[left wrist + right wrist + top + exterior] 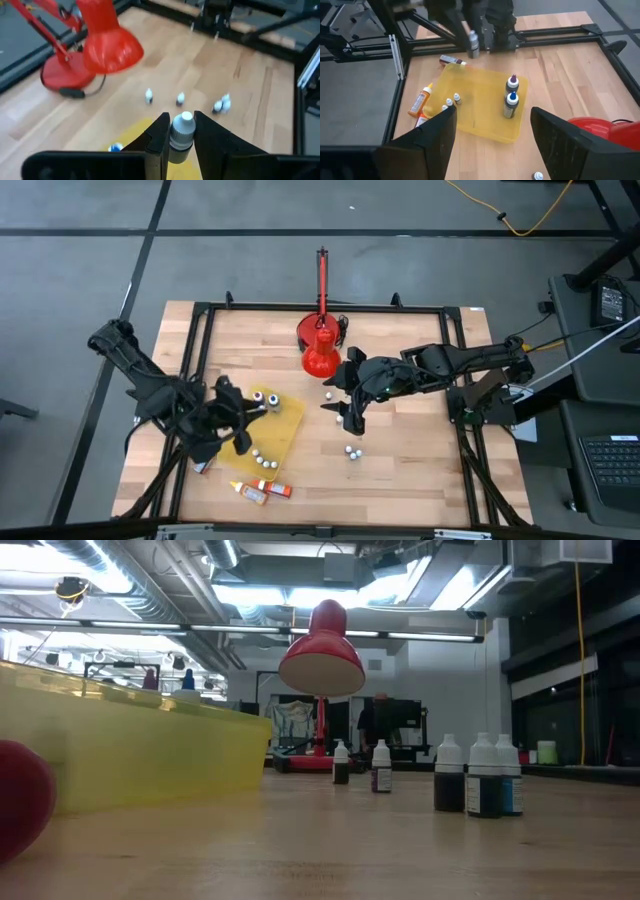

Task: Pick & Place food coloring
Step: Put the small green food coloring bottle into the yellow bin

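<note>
On the left side of the wooden table [420, 470], the left gripper [240, 435] is hanging over the left edge of the yellow tray [292, 418]. Its two fingers [159, 134] are closing narrowly on a small bottle with a pale cap [182, 131], which is standing upright between them in the left wrist view. In the right wrist view the same bottle [473, 44] is showing above the far edge of the tray [485, 87].

Inside the tray, two dark bottles with blue tips [510, 98] are standing one beside the other, and four small bottles with white caps [453, 101] are standing near the other edge. On the table just outside the tray, an orange-yellow bottle [249, 492] and a red bottle [277, 489] are lying on their sides, almost touching each other.

Near the middle of the table, a cluster of three small bottles [353, 450] is standing on the wood, and another small bottle [326, 393] is standing closer to the red lamp [319, 352]. In the low view several of these dark bottles [477, 778] are standing upright.

On the right, the right gripper [348, 395] is hovering above the middle of the table, near the lamp. Its fingers [436, 137] are partly open and are holding nothing.
</note>
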Controlling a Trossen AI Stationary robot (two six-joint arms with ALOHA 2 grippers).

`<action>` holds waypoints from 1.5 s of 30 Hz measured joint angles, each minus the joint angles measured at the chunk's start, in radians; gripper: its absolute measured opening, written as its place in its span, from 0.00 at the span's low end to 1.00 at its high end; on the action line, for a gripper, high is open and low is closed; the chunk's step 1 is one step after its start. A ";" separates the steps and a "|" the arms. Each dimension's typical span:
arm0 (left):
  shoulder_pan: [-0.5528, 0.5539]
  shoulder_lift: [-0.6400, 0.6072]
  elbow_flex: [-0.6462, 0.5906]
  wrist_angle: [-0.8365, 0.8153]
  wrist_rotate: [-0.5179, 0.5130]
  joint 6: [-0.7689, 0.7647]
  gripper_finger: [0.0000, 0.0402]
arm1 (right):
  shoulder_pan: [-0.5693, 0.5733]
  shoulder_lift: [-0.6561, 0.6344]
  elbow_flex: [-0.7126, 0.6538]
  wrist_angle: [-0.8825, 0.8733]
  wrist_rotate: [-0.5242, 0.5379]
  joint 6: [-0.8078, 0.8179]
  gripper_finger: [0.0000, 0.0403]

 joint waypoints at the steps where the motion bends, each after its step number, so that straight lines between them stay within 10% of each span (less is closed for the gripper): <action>1: -0.013 0.000 -0.022 -0.001 0.001 -0.017 0.16 | 0.000 0.000 0.000 -0.001 -0.006 -0.002 0.63; 17: -0.268 0.052 -0.331 0.011 -0.106 -0.552 0.16 | 0.000 0.001 -0.001 -0.008 -0.015 -0.042 0.63; 45: -0.412 0.277 -0.570 0.409 -0.103 -0.657 0.16 | 0.000 0.001 -0.002 -0.113 -0.006 -0.024 0.63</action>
